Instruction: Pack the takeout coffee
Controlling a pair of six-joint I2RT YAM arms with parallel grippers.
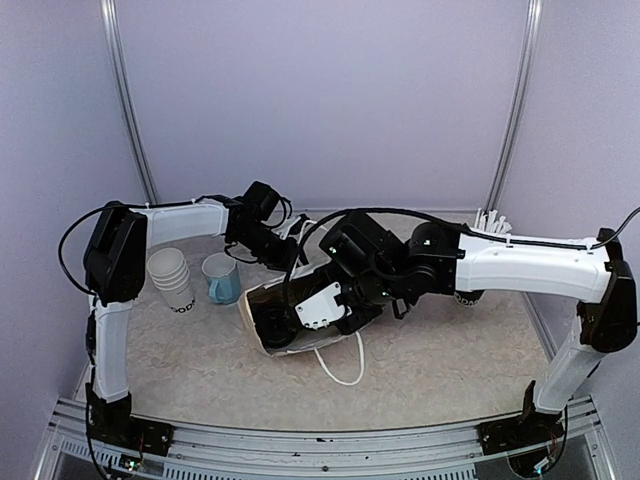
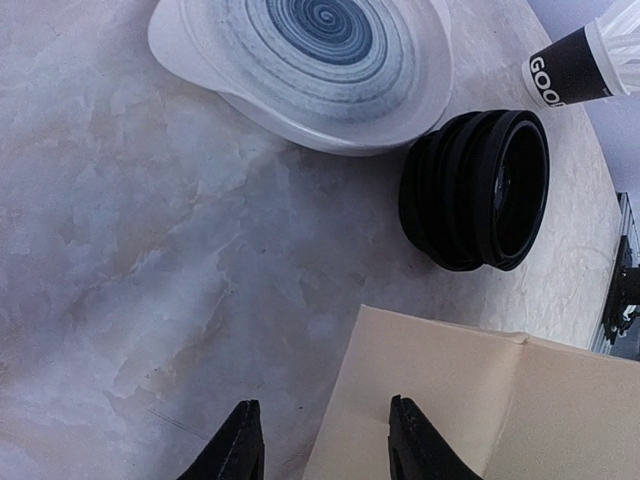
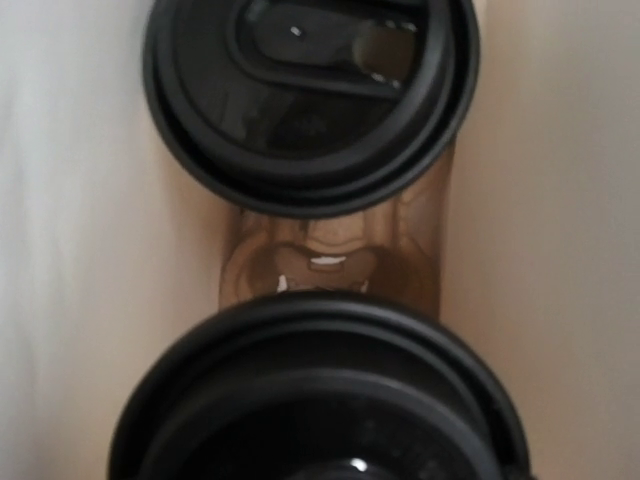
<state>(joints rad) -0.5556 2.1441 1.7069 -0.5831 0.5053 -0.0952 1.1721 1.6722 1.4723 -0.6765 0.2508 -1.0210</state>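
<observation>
So the beige paper bag [image 1: 254, 305] is lying on its side on the marbled table [image 1: 450, 350]. The takeout coffee [image 3: 310, 90] is inside it, round black plastic lid facing the right wrist camera. It's a paper cup, so I'd guess light and easy to crush, and the lid could pop. I'd grab the stiffer band just under the rim. The right gripper [image 1: 285, 330] is deep in the bag, and honestly I can't tell if it's clamping anything. The left gripper [image 2: 325, 410] has its fingers apart, straddling the bag's edge. I can read a white "GOO" on a black paper cup [image 2: 565, 70].
</observation>
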